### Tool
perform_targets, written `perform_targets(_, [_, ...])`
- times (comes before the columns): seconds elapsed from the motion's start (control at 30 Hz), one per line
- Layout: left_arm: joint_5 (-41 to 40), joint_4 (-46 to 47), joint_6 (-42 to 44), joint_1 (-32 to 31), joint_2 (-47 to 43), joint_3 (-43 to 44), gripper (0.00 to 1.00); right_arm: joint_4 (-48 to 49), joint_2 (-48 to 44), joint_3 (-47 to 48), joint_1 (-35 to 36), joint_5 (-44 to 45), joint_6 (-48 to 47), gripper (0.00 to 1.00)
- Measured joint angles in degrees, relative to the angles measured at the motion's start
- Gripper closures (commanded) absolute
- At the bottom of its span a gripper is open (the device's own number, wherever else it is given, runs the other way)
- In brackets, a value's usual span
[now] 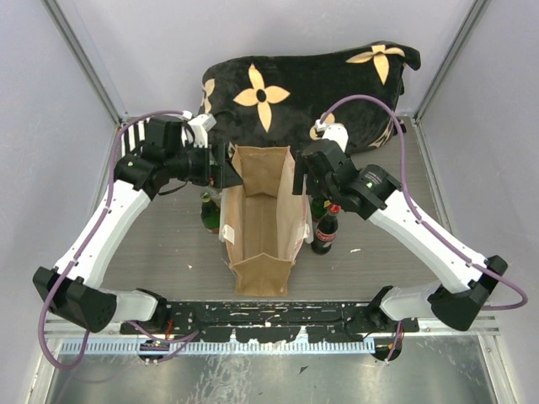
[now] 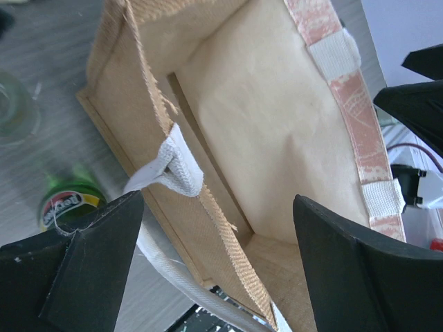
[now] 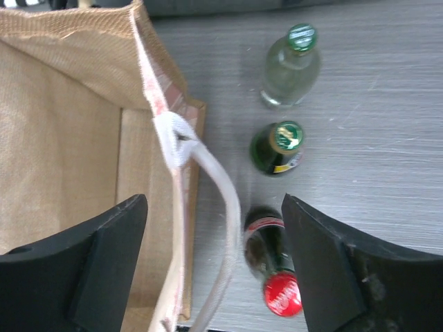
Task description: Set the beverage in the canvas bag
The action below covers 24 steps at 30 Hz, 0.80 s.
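Note:
The tan canvas bag (image 1: pixel 261 231) stands open mid-table with cream handles. My left gripper (image 1: pixel 226 172) is open over the bag's left rim; in the left wrist view the left wall edge (image 2: pixel 228 228) and a handle loop (image 2: pixel 173 169) lie between its jaws (image 2: pixel 218 242). My right gripper (image 1: pixel 299 181) is open over the right rim; its jaws (image 3: pixel 214 256) straddle the bag's right wall, a handle (image 3: pixel 218 200) and part of a red-capped cola bottle (image 3: pixel 277 277). The cola bottle (image 1: pixel 326 229) stands just right of the bag. The bag interior (image 2: pixel 277 117) shows nothing inside.
Right of the bag stand a green bottle (image 3: pixel 277 146) and a clear bottle (image 3: pixel 291 66). Left of the bag stand a green-capped bottle (image 2: pixel 66 204), also in the top view (image 1: pixel 209 212), and a clear glass bottle (image 2: pixel 14 111). A black flowered cushion (image 1: pixel 303 88) lies behind.

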Motion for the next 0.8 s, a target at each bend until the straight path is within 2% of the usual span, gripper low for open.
perform_targets(0.3, [-2.7,1.1,0.4,1.7,-1.5,0.1,0.0,1.1,-12.8,-10.6,0.0,10.2,-1.4,0.06])
perform_targets(0.5, [-2.7,1.6,0.5,1.7,-1.5,0.0,0.0,5.5,-19.0,-21.0,0.0,11.7,-1.2,0.07])
perform_targets(0.8, [-2.7,1.9,0.6,1.8,-1.5,0.0,0.0,12.0,-21.7,-30.2,0.1,12.2,0.4,0.14])
